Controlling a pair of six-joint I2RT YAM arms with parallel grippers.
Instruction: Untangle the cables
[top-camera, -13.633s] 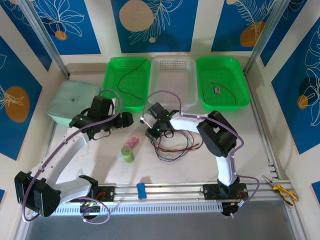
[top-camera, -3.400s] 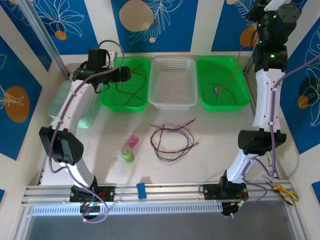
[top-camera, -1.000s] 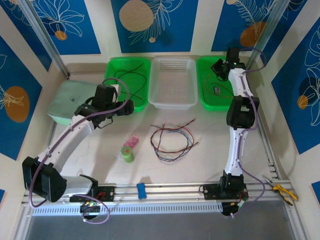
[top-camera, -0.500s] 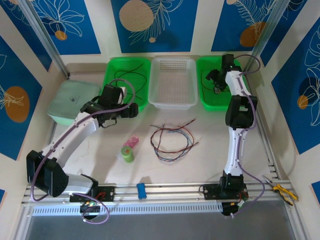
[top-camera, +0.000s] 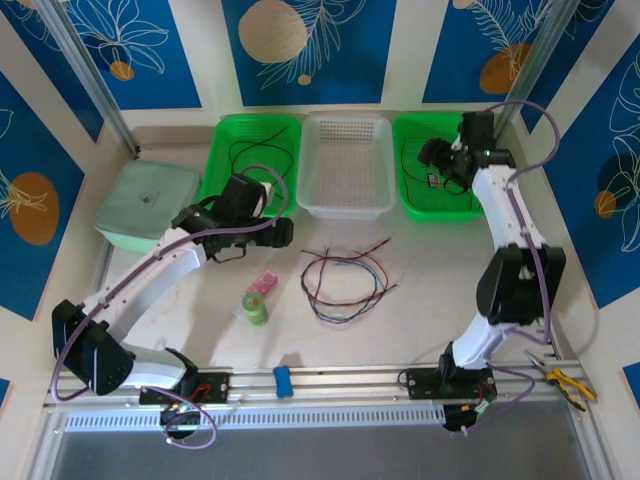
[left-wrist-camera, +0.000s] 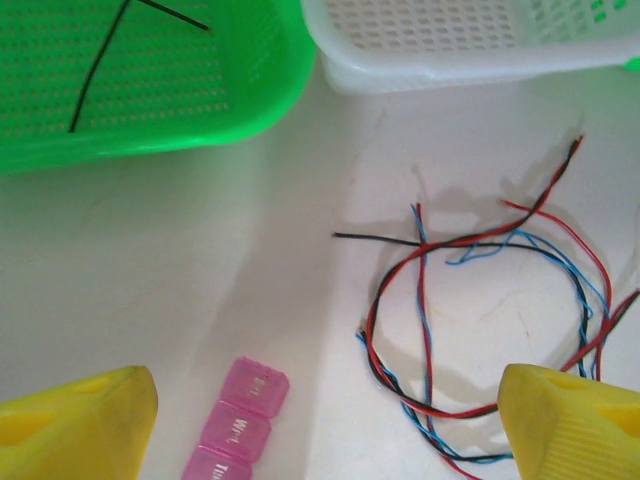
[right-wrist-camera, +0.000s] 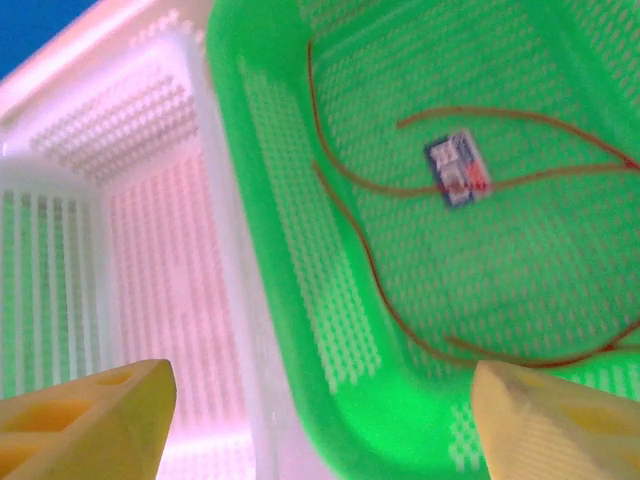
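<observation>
Half a second before, the left gripper (top-camera: 282, 232) had hung nearer the left basket (top-camera: 225, 135); now it had come on toward the middle of the tabletop (top-camera: 420, 330), just left of the cables (top-camera: 343, 300), its yellow fingers wide apart and empty. The cables had not stirred: a loose ring of red, blue and black strands in the middle of the tabletop, touched by neither arm. The right gripper (top-camera: 430, 157) had stayed above the right basket (top-camera: 450, 211) at the far right corner, but its elbow had swung out toward the right edge, and the jaws, closed a second earlier, stood spread with nothing between them. The red cable (right-wrist-camera: 370, 270) that had dangled from it some seconds before lay loose in that basket by a small tag (right-wrist-camera: 458, 168). The left basket held more black cables (top-camera: 250, 150) than at the start. The tag was blue, white and red, its print too blurred to read; the pink pill box (left-wrist-camera: 245, 430) bore short words on its lids, the middle one perhaps "Wed"
</observation>
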